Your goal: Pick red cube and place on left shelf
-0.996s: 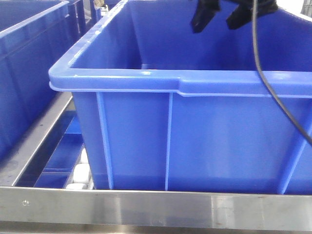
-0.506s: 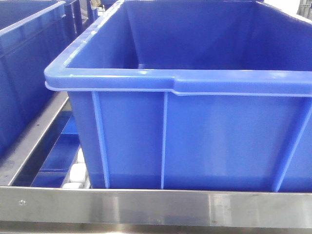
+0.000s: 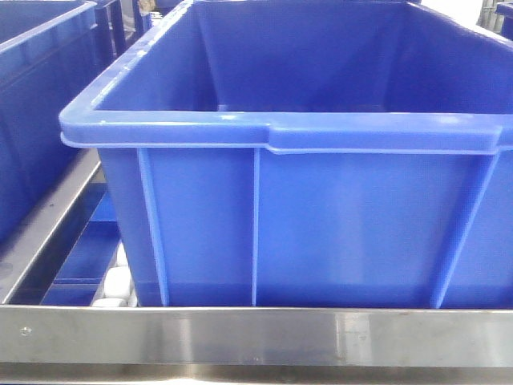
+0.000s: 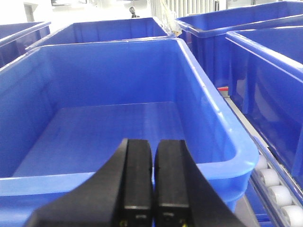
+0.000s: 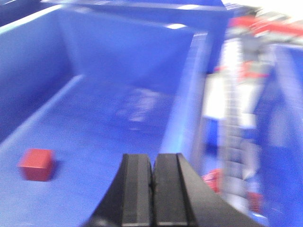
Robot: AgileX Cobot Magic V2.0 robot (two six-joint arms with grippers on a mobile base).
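The red cube [image 5: 36, 164] lies on the floor of a blue ribbed crate [image 5: 118, 71], at the lower left of the right wrist view. My right gripper [image 5: 153, 163] is shut and empty, above the crate floor and to the right of the cube. My left gripper [image 4: 153, 149] is shut and empty over the near rim of another blue crate [image 4: 118, 113] whose floor is bare. The shelf's brushed metal front rail [image 3: 240, 337] runs along the bottom of the front view, with a blue crate [image 3: 304, 216] behind it. Neither gripper shows in the front view.
White rollers [image 3: 116, 282] show left of the crate; more rollers [image 4: 274, 187] run between crates in the left wrist view. Further blue crates stand at the left [image 3: 32, 104] and right [image 4: 270, 80]. The right wrist view is motion-blurred, with red parts [image 5: 215, 179] at its right.
Two seconds ago a black open gripper and its cable hung over the crate at the top of the front view; it is gone from that view. The crate has shifted left in the picture.
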